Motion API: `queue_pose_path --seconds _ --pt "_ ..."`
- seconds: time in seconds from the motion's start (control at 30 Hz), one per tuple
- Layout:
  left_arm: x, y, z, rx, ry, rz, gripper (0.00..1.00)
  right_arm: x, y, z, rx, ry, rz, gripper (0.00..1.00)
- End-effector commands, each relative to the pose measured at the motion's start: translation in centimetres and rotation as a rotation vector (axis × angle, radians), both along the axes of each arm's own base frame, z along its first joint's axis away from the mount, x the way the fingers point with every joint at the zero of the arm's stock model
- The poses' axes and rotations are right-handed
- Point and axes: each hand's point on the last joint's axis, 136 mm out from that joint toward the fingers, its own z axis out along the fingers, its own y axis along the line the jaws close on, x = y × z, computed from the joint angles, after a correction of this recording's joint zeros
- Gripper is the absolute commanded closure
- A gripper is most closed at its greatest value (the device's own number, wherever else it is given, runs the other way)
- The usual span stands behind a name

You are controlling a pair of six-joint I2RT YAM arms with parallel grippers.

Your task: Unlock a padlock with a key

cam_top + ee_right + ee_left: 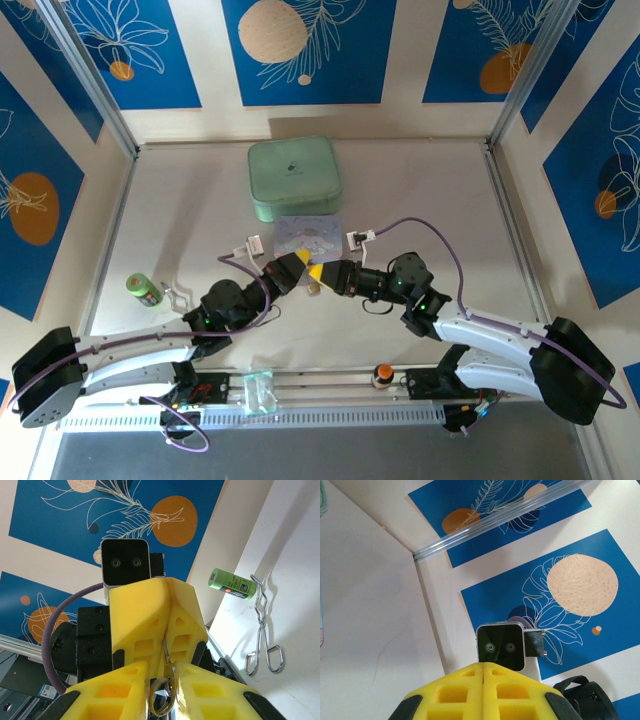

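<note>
— Right gripper [162,667]?
— Pinched shut on the key [165,657], blade aimed at the left gripper [482,672] just ahead, whose fingers press flat together.
— And the padlock [313,288]?
— Small brass speck just under the meeting tips; what holds it, I can't tell.

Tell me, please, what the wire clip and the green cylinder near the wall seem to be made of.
The wire clip: bare bent metal wire, probably steel, judging by its silvery glints. The green cylinder: glossy printed wrap; whether metal or plastic underneath is unclear.
</note>
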Motion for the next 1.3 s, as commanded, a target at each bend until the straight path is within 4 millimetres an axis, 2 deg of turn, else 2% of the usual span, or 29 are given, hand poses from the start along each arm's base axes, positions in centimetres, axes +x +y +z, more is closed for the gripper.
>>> queue_pose_path --seconds 0.0,0.3,0.4,0.53,0.57,0.63,0.77,0.9,0.97,1.07,1.27 --pt "0.1 0.2 0.6 -0.004 -0.008 0.006 1.00 0.3 -0.1 1.2 0.033 -0.036 -0.017 0.84" --pt "0.2 -0.2 -0.8 0.012 0.036 -0.007 1.00 0.6 0.1 1.9 0.016 -0.073 -0.003 0.95" --pt "0.2 0.0 -1.1 0.009 0.038 0.001 1.00 0.7 0.0 1.6 0.015 -0.064 -0.009 1.00" --pt "0.3 0.6 -1.6 0.027 0.048 0.027 0.98 0.7 -0.2 0.8 0.002 -0.049 -0.019 1.00" --pt "0.4 0.8 -1.8 0.034 0.052 0.036 0.87 0.6 -0.2 0.7 -0.001 -0.046 -0.020 1.00" --pt "0.5 1.3 -2.1 0.054 0.050 0.057 0.57 0.6 -0.4 0.3 -0.011 -0.040 -0.026 1.00" --pt "0.8 3.1 -3.1 0.179 0.067 0.131 0.11 0.8 -0.8 -0.9 -0.068 -0.007 -0.050 1.00" --pt "1.0 4.8 -5.8 0.442 0.128 0.184 0.00 1.6 -1.6 -2.8 -0.151 0.057 -0.090 1.00" --pt "1.0 5.2 -7.6 0.577 0.155 0.174 0.00 2.4 -2.4 -5.2 -0.270 0.156 -0.126 1.00" --pt "0.9 4.6 -10.4 0.730 0.171 0.112 0.01 2.6 -3.8 -7.8 -0.433 0.226 -0.151 1.00" --pt "1.4 3.2 -14.8 0.944 0.170 0.036 0.00 2.5 -6.4 -10.5 -0.590 0.298 -0.205 1.00"
